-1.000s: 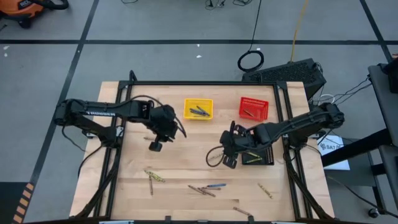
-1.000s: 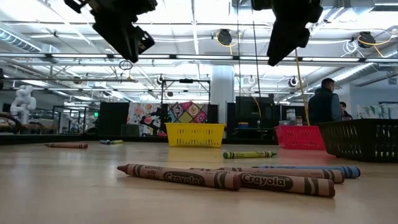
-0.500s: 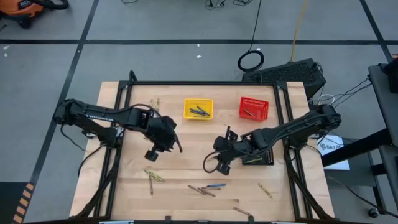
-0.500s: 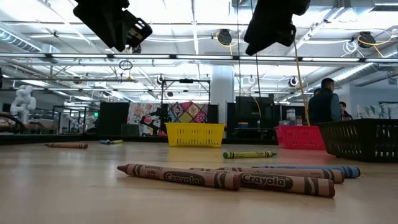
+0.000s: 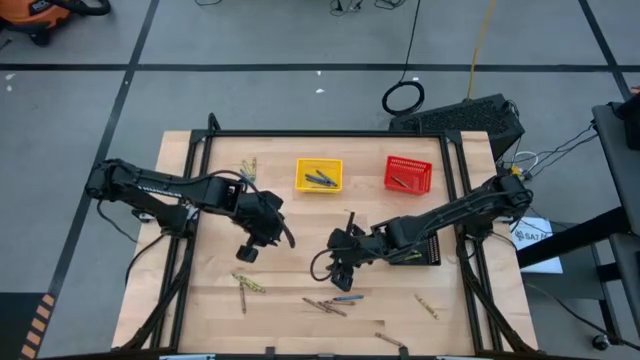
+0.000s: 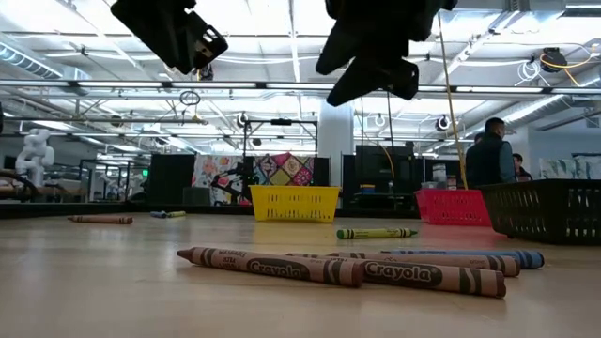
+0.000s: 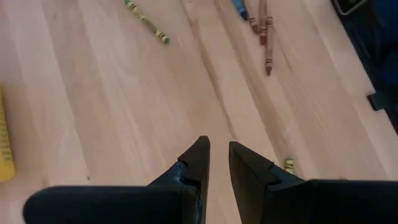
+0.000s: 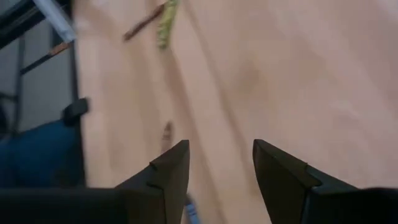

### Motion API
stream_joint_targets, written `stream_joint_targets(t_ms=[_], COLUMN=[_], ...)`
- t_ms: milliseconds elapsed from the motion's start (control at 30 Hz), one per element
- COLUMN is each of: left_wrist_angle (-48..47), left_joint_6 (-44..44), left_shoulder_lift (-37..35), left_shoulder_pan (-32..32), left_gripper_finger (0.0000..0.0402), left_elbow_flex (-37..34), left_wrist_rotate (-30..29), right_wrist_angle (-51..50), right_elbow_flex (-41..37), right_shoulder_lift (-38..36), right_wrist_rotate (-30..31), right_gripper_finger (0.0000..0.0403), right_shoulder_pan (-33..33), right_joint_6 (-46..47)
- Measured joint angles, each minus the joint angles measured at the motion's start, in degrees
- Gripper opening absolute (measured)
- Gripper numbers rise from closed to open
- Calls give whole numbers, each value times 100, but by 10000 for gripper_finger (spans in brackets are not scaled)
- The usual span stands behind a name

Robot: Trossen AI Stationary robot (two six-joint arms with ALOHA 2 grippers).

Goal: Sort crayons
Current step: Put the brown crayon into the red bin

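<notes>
Loose crayons lie flat on the wooden table near its front edge: three brown ones [image 5: 325,306] with a blue one [image 5: 348,297], olive ones [image 5: 248,283], and others [image 5: 427,305]. Some lie inside the yellow basket [image 5: 319,175] and the red basket [image 5: 408,173]. My right gripper [image 5: 335,270] hangs open just above and behind the brown and blue crayons, its fingers [image 8: 168,168] wide apart with nothing between them. My left gripper [image 7: 219,152] hovers over bare wood left of centre, its fingers a narrow gap apart and holding nothing.
A black basket [image 5: 415,250] stands on the table's right side under my right arm. Two more crayons [image 5: 248,165] lie at the far left by the frame. People stand in the room beyond the table [image 6: 488,155].
My right gripper has gone toward the table's left and near edges and sunk lower, ending over the brown and blue crayons. My left gripper has drifted a little toward the near edge. No crayon has moved.
</notes>
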Motion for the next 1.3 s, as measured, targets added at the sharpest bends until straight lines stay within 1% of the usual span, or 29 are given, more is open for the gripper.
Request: stream_joint_targets(t_ms=[100, 267, 500, 633, 767, 900, 1000, 1133, 1300], left_wrist_angle=[7, 87, 92, 90, 106, 120, 115, 111, 110], left_joint_6=[-357, -699, -705, -703, -695, -654, -653, -619, -359], left_shoulder_lift=[0, 17, 17, 17, 17, 17, 17, 17, 17], left_shoulder_pan=[0, -71, -222, -273, -275, -278, -278, -278, -278], left_gripper_finger=[63, 63, 63, 63, 63, 63, 63, 63, 63], left_elbow_flex=[0, 0, 0, 0, -2, -2, -2, -2, -2], left_wrist_rotate=[-150, -194, -194, -266, -299, -301, -301, -301, -303], right_wrist_angle=[-25, -539, -878, -896, -841, -694, -316, 170, 200], right_elbow_flex=[2, 0, 0, 0, 0, -1, -2, -2, -2], right_shoulder_lift=[30, 31, 76, 218, 516, 882, 1077, 1178, 1181], right_wrist_rotate=[-202, -209, -211, -204, -194, -191, -187, -189, -188], right_gripper_finger=[161, 161, 160, 160, 160, 160, 160, 160, 160], right_shoulder_pan=[53, 243, 800, 1105, 1275, 1357, 1390, 1424, 1477], right_joint_6=[-15, -130, 79, -173, -432, -458, -386, -300, -154])
